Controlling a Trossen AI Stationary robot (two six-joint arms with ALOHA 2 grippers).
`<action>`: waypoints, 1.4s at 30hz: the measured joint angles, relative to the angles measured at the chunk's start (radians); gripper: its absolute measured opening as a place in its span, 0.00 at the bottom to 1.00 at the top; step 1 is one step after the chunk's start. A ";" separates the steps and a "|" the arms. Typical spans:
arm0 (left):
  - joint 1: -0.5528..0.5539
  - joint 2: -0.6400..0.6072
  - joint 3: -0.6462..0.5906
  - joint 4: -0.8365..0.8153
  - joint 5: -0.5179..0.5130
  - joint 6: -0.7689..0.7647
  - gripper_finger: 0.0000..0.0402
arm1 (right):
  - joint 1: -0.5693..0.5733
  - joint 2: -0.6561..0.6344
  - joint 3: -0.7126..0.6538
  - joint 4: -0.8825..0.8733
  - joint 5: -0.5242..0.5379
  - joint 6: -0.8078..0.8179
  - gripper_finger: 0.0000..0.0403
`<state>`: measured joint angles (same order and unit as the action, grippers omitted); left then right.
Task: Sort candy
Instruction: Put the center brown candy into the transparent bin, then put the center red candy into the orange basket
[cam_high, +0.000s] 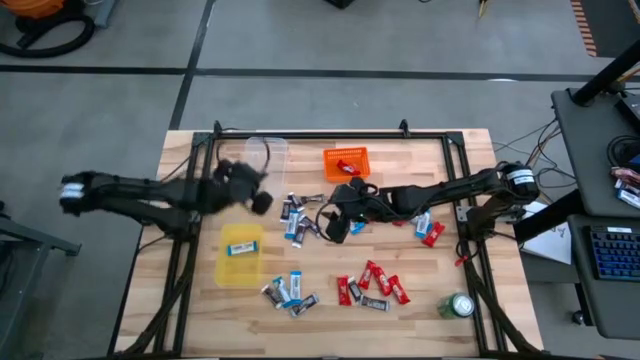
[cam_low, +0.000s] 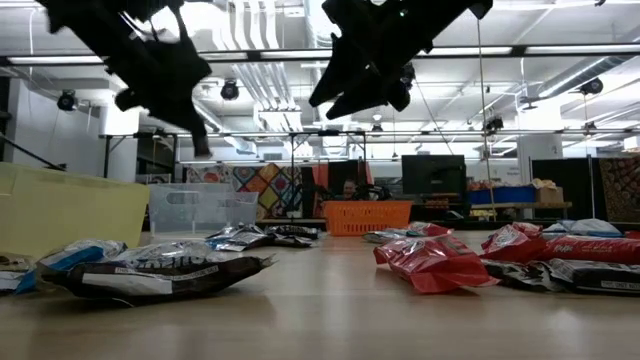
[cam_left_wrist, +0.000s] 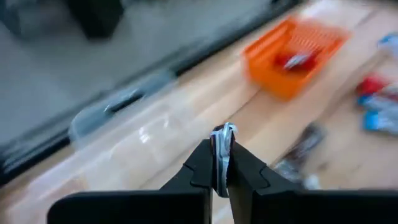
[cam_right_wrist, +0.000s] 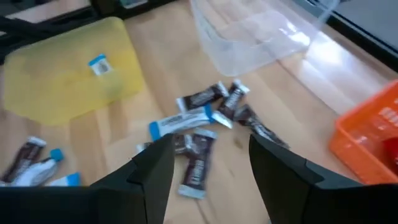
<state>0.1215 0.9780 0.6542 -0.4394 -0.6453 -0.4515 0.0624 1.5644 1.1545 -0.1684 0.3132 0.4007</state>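
You have three bins: an orange bin holding one red bar, a yellow bin holding one blue-and-white bar, and a clear bin whose contents you cannot make out. One green can stands at the table's near right corner. The loose candy lies in four clusters; individual bars are too small to count surely. Your left gripper is clamped on a silver-edged bar, held up in the air near the clear bin. Your right gripper has its fingers about half open, holding nothing, above the dark and blue-and-white bars at the table's middle.
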 joint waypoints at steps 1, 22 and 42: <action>0.071 0.000 0.006 0.010 0.102 0.051 0.00 | 0.001 0.001 0.000 -0.001 -0.002 0.000 0.48; 0.692 0.439 0.237 -0.141 0.959 0.632 0.15 | 0.003 0.022 -0.006 -0.017 0.001 -0.019 0.47; 0.546 0.163 0.138 -0.083 0.899 0.476 0.19 | 0.005 0.016 -0.006 -0.241 -0.119 0.110 0.46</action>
<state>0.6676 1.1412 0.7920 -0.5220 0.2537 0.0241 0.0677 1.5806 1.1490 -0.4091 0.1944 0.5107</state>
